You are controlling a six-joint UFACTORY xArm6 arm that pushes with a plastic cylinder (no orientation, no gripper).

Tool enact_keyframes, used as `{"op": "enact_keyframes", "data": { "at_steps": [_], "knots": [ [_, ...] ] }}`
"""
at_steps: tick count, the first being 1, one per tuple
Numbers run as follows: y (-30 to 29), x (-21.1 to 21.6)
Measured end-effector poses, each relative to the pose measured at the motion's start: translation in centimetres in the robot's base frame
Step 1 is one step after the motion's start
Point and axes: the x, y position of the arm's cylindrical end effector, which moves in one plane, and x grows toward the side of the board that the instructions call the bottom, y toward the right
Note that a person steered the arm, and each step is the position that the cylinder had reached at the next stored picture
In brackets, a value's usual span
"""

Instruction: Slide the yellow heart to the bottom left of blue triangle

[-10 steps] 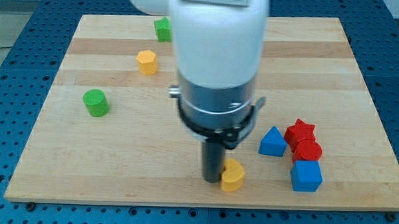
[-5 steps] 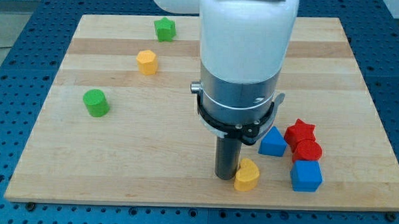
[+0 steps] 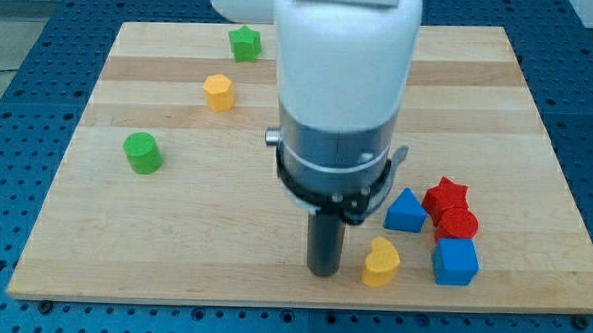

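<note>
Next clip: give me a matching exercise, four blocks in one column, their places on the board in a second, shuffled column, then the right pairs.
Blocks:
1. yellow heart
2. green cylinder
3. blue cube
4. green star

Places:
A. near the view's top edge
B. alone toward the view's left
C. just to the view's right of my tip, below-left of the blue triangle
D. below the red blocks, toward the view's bottom right

Pairs: 1-C, 2-B, 3-D, 4-A

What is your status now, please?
My tip just left of yellow heart, small gap. Heart sits below-left of blue triangle. Nothing between them.
</note>
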Motion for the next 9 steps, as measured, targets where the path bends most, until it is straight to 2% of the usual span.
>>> {"op": "enact_keyframes", "data": {
  "at_steps": [1, 2, 3, 4, 5, 6, 7, 9],
  "knots": [
    [1.3, 2.1],
    [6.6, 2.0],
    [7.9, 0.7],
    [7.6, -1.0],
    [4.2, 1.5],
    [-7.4, -1.3],
    [-17.1, -6.1],
    [-31.7, -9.8]
  ]
}}
